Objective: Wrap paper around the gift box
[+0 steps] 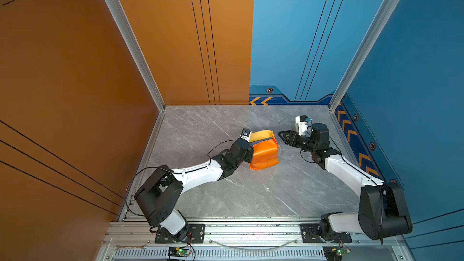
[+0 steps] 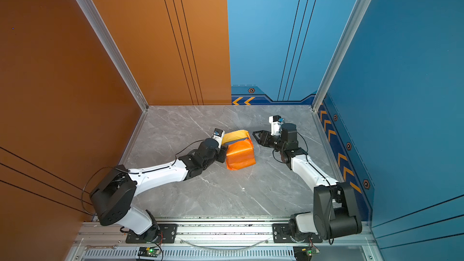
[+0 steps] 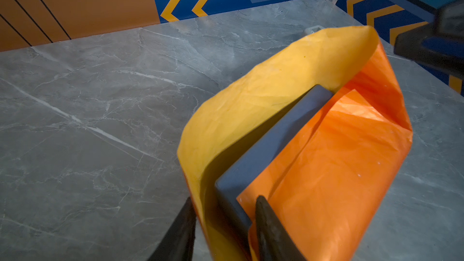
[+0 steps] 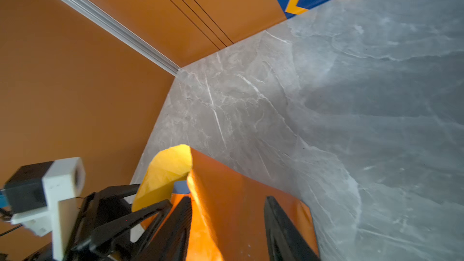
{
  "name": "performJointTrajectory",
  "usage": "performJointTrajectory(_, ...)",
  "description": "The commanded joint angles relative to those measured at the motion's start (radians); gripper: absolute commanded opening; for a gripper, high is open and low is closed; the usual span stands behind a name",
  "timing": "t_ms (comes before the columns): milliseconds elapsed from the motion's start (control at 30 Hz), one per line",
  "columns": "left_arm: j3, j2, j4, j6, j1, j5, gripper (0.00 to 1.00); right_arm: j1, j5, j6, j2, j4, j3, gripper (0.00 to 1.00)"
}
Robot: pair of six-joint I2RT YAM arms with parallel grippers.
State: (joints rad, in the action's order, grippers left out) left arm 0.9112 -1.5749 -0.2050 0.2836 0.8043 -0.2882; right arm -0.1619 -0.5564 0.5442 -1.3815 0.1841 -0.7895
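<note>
Paper (image 1: 265,154) over gift box (image 1: 266,140); left end effector (image 1: 251,152) touching, right end effector (image 1: 281,137) beside.

I count two arms, my left arm (image 1: 198,171) and my right arm (image 1: 346,169), and so two grippers: my left gripper (image 3: 225,198) and my right gripper (image 4: 228,199). Two wrist cameras, one on the left (image 1: 246,133) and one on the right (image 1: 301,123). One navy gift box (image 3: 276,141). One sheet of paper (image 1: 265,154), with two faces, orange and yellow. One grey marble table (image 1: 200,126). One wrench (image 1: 130,247) on the front rail. Two small boards with green lights (image 1: 179,250) (image 1: 337,251). One small grey-white thing (image 3: 312,30) behind the paper, too hidden to name.
</note>
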Motion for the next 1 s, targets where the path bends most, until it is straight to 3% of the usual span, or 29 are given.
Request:
performJointTrajectory(0,0.002,-0.025,0.113,-0.023,0.014,0.000,0.40,-0.038,0.154,-0.024,-0.029,-0.128,-0.039,0.48)
performJointTrajectory(300,0.005,-0.025,0.115,-0.027,0.018,-0.004,0.40,-0.121,0.239,-0.078,-0.051,-0.137,-0.039,0.49)
performJointTrajectory(600,0.001,-0.023,0.115,-0.029,0.022,-0.008,0.40,-0.153,0.211,-0.099,-0.040,-0.083,0.001,0.51)
performJointTrajectory(967,0.002,-0.025,0.101,-0.034,0.026,-0.002,0.40,-0.156,0.192,-0.125,-0.142,-0.109,0.007,0.52)
